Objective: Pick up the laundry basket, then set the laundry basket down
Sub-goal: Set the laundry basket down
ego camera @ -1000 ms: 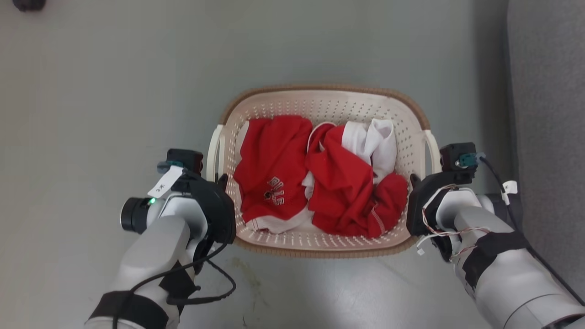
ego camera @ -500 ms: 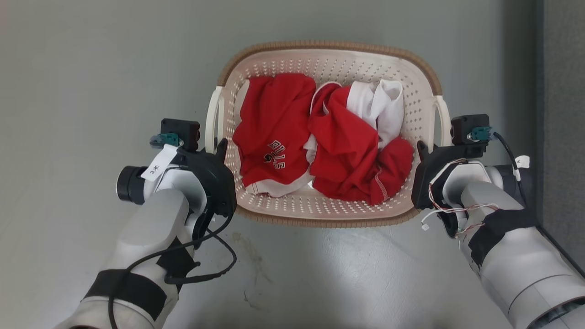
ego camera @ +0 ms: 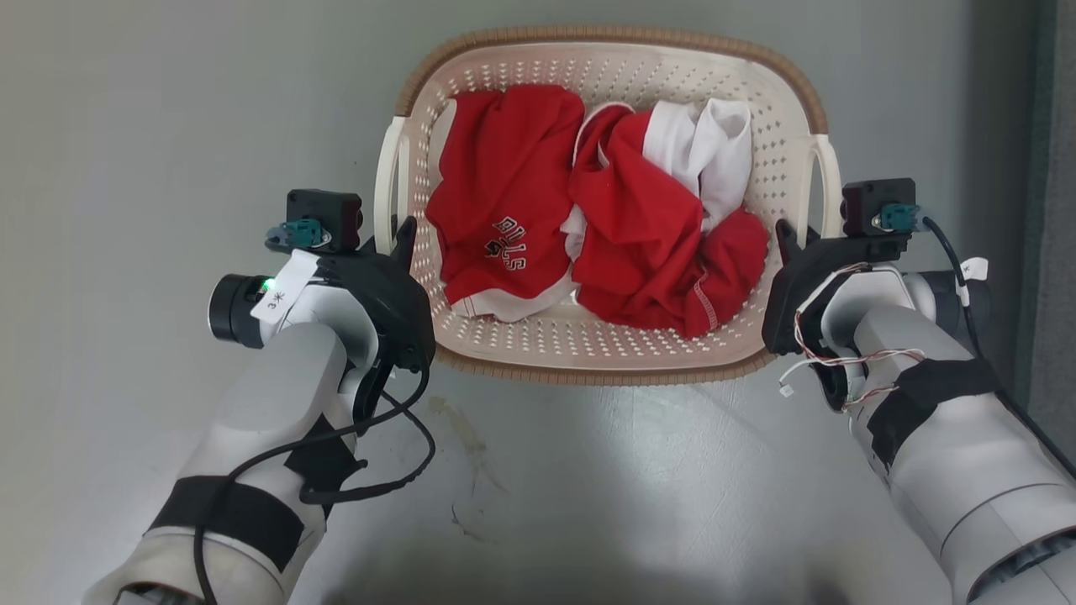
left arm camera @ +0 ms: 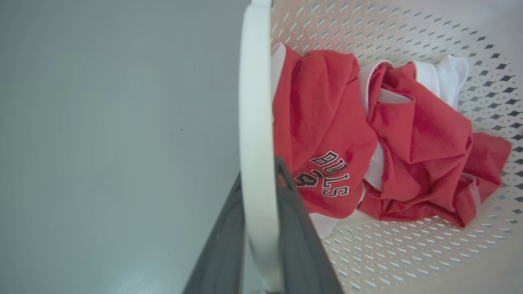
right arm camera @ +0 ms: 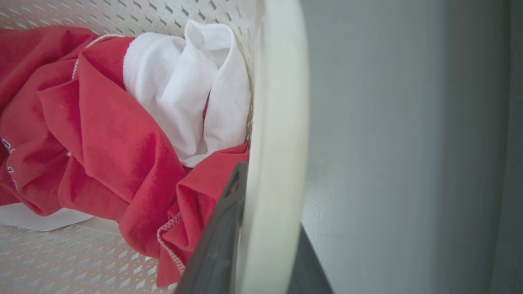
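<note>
Forearms flank laundry basket (ego camera: 605,371), left gripper (ego camera: 403,241) and right gripper (ego camera: 786,242) each clamped around one of its handles (ego camera: 387,176).

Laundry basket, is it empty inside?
No, red and white clothes lie crumpled inside the laundry basket.

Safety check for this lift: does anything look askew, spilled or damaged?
Nothing serious. The basket looks level, clothes all inside, left gripper and right gripper each clamped on a handle. Only a faint stain marks the floor by its near rim.
</note>
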Available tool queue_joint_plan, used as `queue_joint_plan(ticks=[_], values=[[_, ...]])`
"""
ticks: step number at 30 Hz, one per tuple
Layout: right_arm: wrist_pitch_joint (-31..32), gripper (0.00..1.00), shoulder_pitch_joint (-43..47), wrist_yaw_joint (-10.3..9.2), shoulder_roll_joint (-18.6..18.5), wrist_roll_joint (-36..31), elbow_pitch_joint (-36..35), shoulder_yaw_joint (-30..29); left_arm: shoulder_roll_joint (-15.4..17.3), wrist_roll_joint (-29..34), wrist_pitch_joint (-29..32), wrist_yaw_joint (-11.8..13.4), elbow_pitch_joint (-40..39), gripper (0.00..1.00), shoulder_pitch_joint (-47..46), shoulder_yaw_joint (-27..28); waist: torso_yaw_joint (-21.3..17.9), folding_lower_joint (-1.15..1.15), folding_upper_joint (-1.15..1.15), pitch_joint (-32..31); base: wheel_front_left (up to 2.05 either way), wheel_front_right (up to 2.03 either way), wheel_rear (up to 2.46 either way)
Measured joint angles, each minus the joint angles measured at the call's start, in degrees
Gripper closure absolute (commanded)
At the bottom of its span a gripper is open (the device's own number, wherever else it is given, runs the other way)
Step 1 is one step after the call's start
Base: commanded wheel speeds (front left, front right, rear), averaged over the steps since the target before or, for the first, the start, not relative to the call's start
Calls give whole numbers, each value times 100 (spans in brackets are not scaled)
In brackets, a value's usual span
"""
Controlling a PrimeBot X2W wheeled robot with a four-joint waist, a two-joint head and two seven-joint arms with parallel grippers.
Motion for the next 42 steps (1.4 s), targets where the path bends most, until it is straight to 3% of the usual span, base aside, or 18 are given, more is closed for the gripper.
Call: queue_joint_plan(ticks=[24, 25, 26, 42], values=[[-353, 100, -306, -51, -86, -52, 37, -2, 15, -254, -268, 22, -116, 100, -305, -204, 35, -1, 0, 524, 0, 0, 0], [-383, 64, -316, -52, -86, -54, 38, 2, 16, -301, -274, 29, -122, 82, -307, -189, 38, -1, 0, 541, 0, 0, 0], [-404, 0, -328, -51, -87, -53, 37, 1, 12, -336, -327, 93, -122, 0, -311, -180, 42, -1, 0, 559, 0, 0, 0], [-733, 0, -381, -96, -227, -91, 100, -33, 55, -591, -464, 132, -345, 0, -346, -398, 117, -1, -1, 593, 0, 0, 0]])
